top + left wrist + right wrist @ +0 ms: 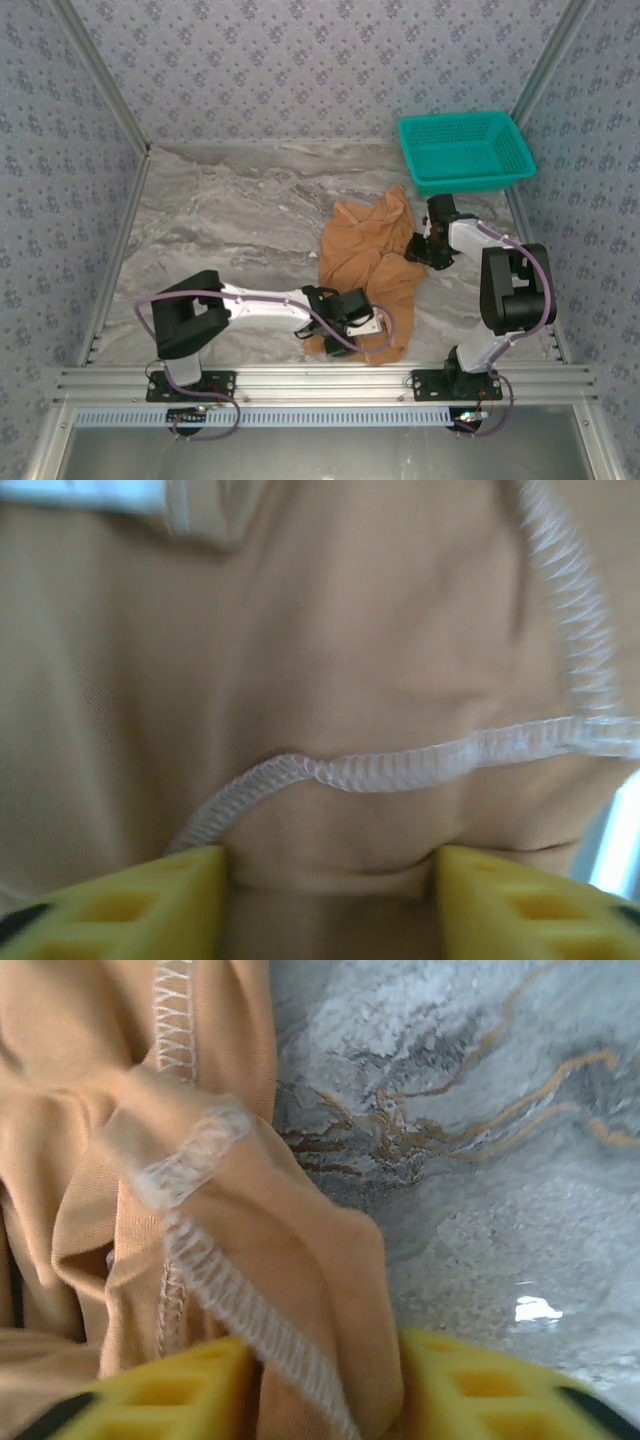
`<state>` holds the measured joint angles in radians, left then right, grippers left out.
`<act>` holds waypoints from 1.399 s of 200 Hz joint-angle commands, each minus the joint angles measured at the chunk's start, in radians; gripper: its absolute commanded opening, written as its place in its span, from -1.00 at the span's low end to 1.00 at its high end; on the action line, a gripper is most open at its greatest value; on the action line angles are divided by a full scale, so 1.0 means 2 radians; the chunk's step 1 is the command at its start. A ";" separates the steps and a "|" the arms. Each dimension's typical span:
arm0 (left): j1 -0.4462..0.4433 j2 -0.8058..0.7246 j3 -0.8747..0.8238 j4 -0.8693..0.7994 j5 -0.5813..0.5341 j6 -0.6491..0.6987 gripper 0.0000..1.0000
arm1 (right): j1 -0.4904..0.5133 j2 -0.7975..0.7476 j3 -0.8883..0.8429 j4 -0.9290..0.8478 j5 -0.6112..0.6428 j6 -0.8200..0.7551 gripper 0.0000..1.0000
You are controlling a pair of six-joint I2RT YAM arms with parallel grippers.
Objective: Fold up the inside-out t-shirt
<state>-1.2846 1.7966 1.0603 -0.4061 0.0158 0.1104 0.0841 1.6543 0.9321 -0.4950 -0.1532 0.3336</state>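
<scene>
The inside-out t-shirt (360, 270) lies crumpled on the desk (230, 220), with a teal basket (465, 150) at the far right. The right claw (322, 1360) straddles a seamed fold; the left claw (330, 875) straddles fabric, grip unclear.

One t-shirt (360, 260), one teal basket (465, 150) at the far right and one marbled table (230, 220) are counted. Two arms (260, 298) are counted, with one left gripper (328, 865) and one right gripper (322, 1355); two yellow fingers (170, 1385) are borne by each.

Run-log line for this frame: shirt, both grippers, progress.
t-shirt: crumpled on table, seams outward | left gripper: fingers astride cloth, grip unclear | right gripper: fingers astride seamed fold, grip unclear | fold: not begun
</scene>
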 commanded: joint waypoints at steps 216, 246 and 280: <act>0.354 -0.267 -0.129 0.002 -0.085 -0.220 0.21 | 0.028 -0.160 -0.059 0.030 -0.011 0.030 0.11; 0.311 -0.310 -0.176 0.050 0.002 -0.223 0.33 | 0.113 -0.133 -0.026 0.025 0.004 -0.011 0.11; 0.288 -0.279 -0.202 0.061 0.054 -0.236 0.34 | 0.146 -0.073 0.009 0.006 0.037 -0.044 0.12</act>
<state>-0.6930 1.1965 0.6910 -0.3206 0.0124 -0.3321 0.3534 1.4429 0.8993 -0.4400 -0.1379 0.3161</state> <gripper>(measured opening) 0.670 0.557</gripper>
